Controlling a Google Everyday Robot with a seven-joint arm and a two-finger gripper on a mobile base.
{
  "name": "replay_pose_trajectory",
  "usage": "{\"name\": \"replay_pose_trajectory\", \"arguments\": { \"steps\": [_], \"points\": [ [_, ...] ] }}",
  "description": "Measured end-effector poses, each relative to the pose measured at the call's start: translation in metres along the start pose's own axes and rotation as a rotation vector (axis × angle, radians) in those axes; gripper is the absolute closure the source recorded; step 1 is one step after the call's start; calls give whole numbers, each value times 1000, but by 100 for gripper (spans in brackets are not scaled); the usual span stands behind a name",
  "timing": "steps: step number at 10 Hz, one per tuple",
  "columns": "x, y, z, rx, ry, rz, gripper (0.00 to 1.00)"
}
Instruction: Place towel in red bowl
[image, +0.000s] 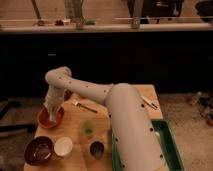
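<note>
Towel: pale, soft cloth (51, 113) hanging limp from the gripper, its lower end inside the red bowl.
Red bowl: round, shallow, orange-red (44, 121), at the table's left edge.
Gripper: (52, 111) directly above the red bowl, fingers pinched together on the towel.
Arm: smooth white tube (95, 94), bent at the elbow.
Nearby: dark maroon bowl (39, 150); small white bowl (63, 146); green cup (88, 129); dark cup (96, 148); metal fork (83, 105).
Table: pale wood (75, 120).
Bin: green, rectangular (170, 147).
</note>
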Motion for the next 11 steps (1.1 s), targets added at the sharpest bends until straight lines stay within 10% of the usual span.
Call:
{"name": "replay_pose_trajectory", "arguments": {
  "steps": [4, 11],
  "points": [
    [1, -1, 1, -3, -3, -4, 87],
    [1, -1, 1, -3, -3, -4, 21]
  ]
}}
